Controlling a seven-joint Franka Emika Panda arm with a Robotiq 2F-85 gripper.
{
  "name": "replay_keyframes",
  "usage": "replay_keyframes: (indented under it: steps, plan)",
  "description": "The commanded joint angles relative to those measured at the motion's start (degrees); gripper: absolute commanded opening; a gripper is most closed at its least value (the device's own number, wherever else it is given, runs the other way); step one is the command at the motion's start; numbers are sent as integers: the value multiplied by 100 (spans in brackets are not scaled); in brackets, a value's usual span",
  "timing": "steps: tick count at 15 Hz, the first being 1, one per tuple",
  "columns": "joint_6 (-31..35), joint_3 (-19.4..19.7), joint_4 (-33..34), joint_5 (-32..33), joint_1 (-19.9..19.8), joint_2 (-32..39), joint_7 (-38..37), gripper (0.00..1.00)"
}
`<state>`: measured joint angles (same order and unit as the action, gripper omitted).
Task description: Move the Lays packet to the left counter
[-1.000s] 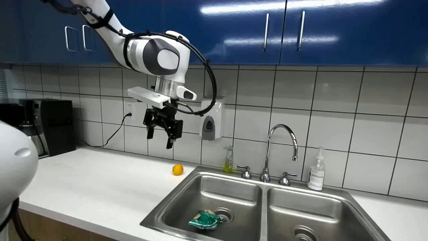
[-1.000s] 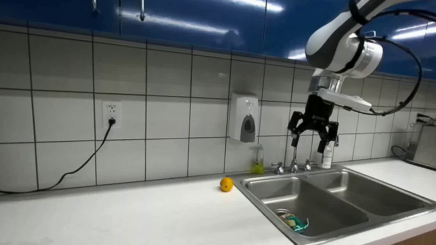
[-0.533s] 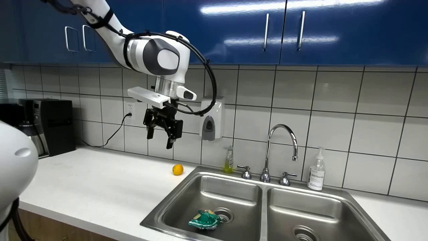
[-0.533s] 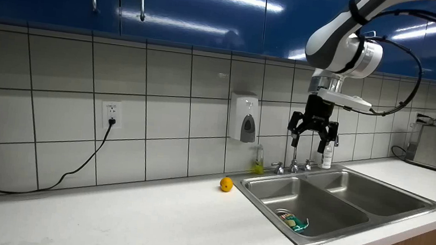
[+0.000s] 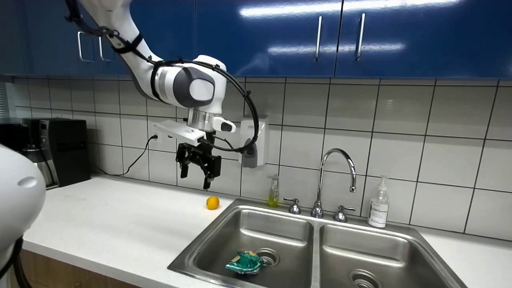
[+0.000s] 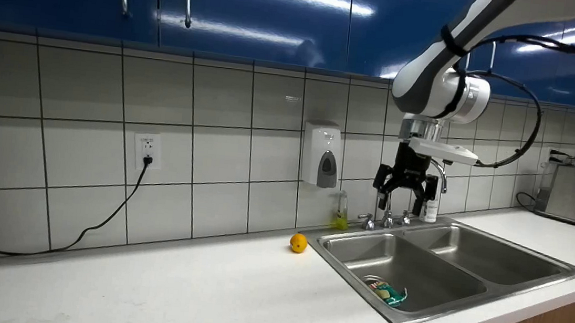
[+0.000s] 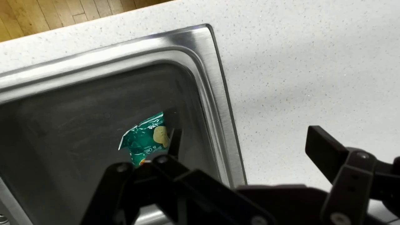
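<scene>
Lays packet, a small crinkled green-teal foil bag with a potato-chip picture on it, is in nobody's grasp: the black two-fingered gripper hangs high and well apart from it, its fingers spread with nothing held between them. In the wrist view one finger hides part of the packet while the other appears over the long, white-grey speckled left counter, so I judge that dropping straight down from this pose could land a finger on the rim of the double-basin grey-steel sink. A sideways shift toward the packet looks needed first; too little would catch the rim, too much might pinch only a corner.

The packet lies on the floor of the basin nearer the left counter, just beside the round metal drain. Its foil looks slick and loose, so a shallow bite would probably let it slide, while reaching too deep could jam the fingers against the steel bottom. The tall chrome gooseneck faucet stands at the back of the sink in both exterior views; swinging that way while low would invite a knock.

On the way out, too small a lift could drag the bag against the rim. On the counter, letting go near the small round orange-yellow fruit might set that rolling.
</scene>
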<state>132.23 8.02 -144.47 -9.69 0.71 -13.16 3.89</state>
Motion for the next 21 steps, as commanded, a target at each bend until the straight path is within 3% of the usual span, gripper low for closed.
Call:
replay_keyframes:
  steps: [1, 9, 21]
  plan:
    - [581, -107, 26, -45, -135, 639, 6, 100]
    - [1328, -98, 267, -75, -348, 1980, -27, 100]
    - [1850, -113, 1953, -82, -690, 4118, -554, 100]
